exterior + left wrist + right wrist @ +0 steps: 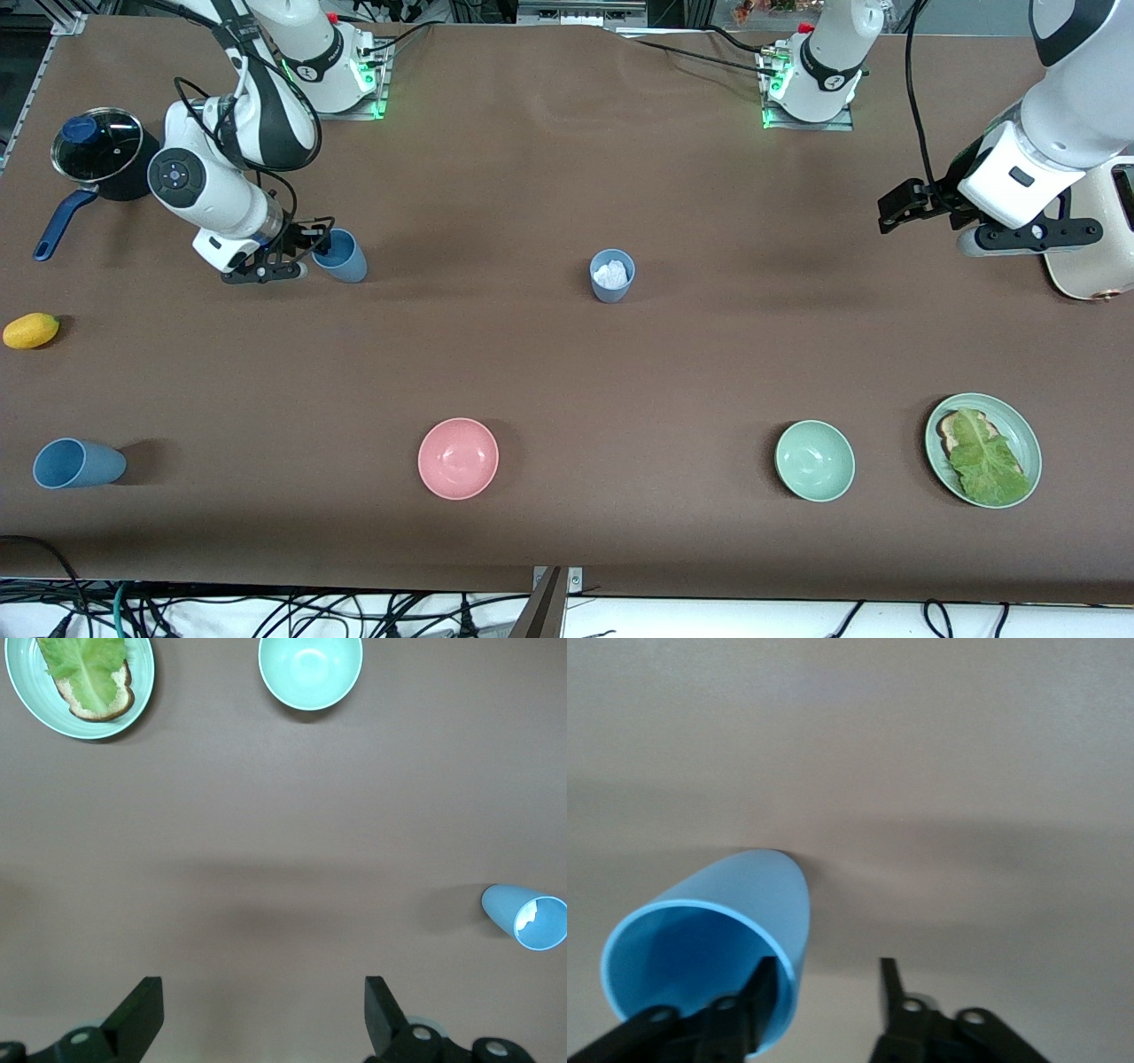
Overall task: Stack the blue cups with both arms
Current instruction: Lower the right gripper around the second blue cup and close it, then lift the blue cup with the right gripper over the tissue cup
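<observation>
Three cups: all blue, all on the brown table [567, 372]; landmark for every place below is the pink bowl [458, 458].
Cup at the right gripper [341, 255]: sky blue, upright, farther from the front camera than the pink bowl and toward the right arm's end of the table.
Paper-filled cup [612, 275]: duller grey-blue, upright, something white and crumpled inside; farther from the front camera than the pink bowl, a little toward the left arm's end.
Lying cup [77, 462]: on its side, level with the pink bowl, well toward the right arm's end.
Right gripper [288, 257]: low at the sky-blue cup, fingers spread; in the right wrist view one finger [760, 997] sits at the cup's rim wall and the other stands outside it. Not yet pinching, as far as I can judge.
Left gripper [889, 213]: up in the air over bare table toward the left arm's end, fingers spread wide; this arm waits.
Handling: these look like thin, light, stiff plastic tumblers with a matte skin, so little squeeze should do; too much could flex the rim or tip the cup.
Where to hold: probably the rim wall, one finger inside and one outside, keeping the tapered base free to drop into another cup.
Risk: the white wad may block nesting.
Others: pale green bowl [814, 460], plate with lettuce [982, 449].
</observation>
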### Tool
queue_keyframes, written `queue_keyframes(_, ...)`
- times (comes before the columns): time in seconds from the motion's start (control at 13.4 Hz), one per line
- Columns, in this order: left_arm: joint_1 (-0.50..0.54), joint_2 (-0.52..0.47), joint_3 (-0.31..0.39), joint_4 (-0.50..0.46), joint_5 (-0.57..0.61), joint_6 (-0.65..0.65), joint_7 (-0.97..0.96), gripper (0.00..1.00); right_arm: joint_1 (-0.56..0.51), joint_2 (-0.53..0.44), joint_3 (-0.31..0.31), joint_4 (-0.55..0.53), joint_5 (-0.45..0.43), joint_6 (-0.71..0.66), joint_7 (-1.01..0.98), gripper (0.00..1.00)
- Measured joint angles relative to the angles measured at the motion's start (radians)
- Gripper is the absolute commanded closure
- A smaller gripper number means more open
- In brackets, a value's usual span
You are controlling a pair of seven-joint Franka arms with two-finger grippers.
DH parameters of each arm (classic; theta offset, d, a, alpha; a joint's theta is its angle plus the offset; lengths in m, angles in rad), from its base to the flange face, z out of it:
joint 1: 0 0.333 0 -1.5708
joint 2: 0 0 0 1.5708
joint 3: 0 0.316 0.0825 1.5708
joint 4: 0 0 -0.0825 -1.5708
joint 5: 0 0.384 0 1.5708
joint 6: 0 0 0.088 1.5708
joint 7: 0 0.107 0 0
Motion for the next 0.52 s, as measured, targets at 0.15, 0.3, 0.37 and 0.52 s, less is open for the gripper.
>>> queue_keyframes(0.15, 0.000, 0.000, 0.000, 0.000, 0.000, -0.001, 0.000, 0.00, 0.000, 0.000, 0.011, 0.000, 0.026, 0.000, 0.000, 0.76)
queue_keyframes(0.3, 0.000, 0.000, 0.000, 0.000, 0.000, -0.002, 0.000, 0.00, 0.000, 0.000, 0.020, 0.000, 0.033, 0.000, 0.000, 0.94)
queue_keyframes(0.37, 0.000, 0.000, 0.000, 0.000, 0.000, -0.003, 0.000, 0.00, 0.000, 0.001, 0.023, 0.000, 0.033, 0.000, 0.000, 1.00)
queue_keyframes(0.52, 0.000, 0.000, 0.000, 0.000, 0.000, -0.004, 0.000, 0.00, 0.000, 0.001, 0.024, 0.000, 0.034, 0.000, 0.000, 1.00)
